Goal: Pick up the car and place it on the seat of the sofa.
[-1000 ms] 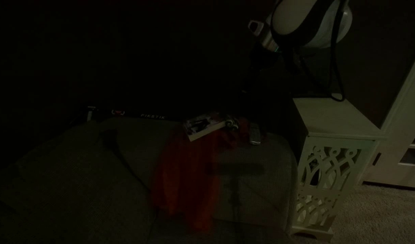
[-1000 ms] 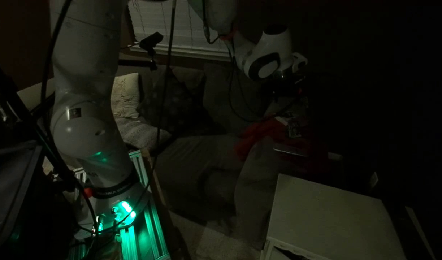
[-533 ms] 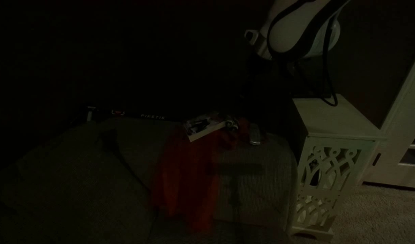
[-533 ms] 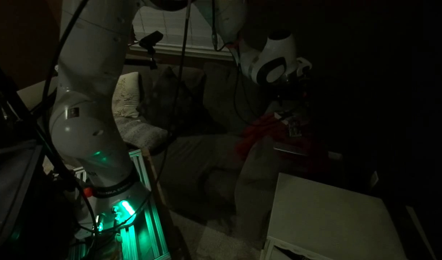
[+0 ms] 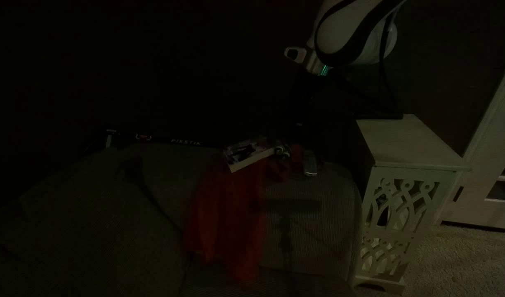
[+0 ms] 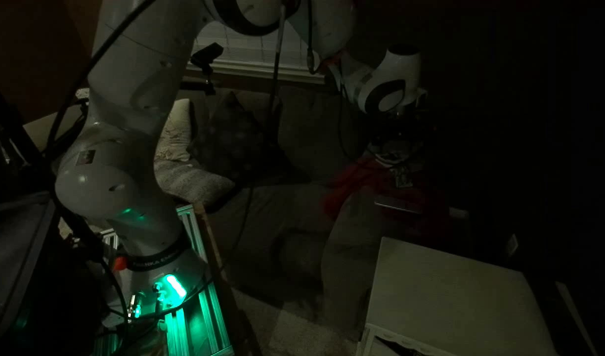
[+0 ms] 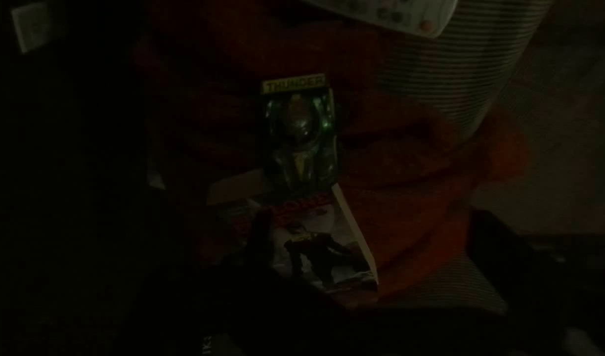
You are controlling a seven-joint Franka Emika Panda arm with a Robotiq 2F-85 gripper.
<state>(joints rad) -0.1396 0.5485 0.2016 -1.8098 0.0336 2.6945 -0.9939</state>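
The claw is lower than one second earlier, fingers spread apart. The car lies lengthwise near-vertical in the wrist view, THUNDER end away from the book.

In the wrist view, THUNDER is lettered across the yellow wing of the toy car, and LONE can be made out in red on the paperback book, the rest being too dim. In an exterior view, PIKSTIK is printed on the black stick left of the book; in an exterior view, FRANKA, with blurred letters following, is borne by the robot base collar.
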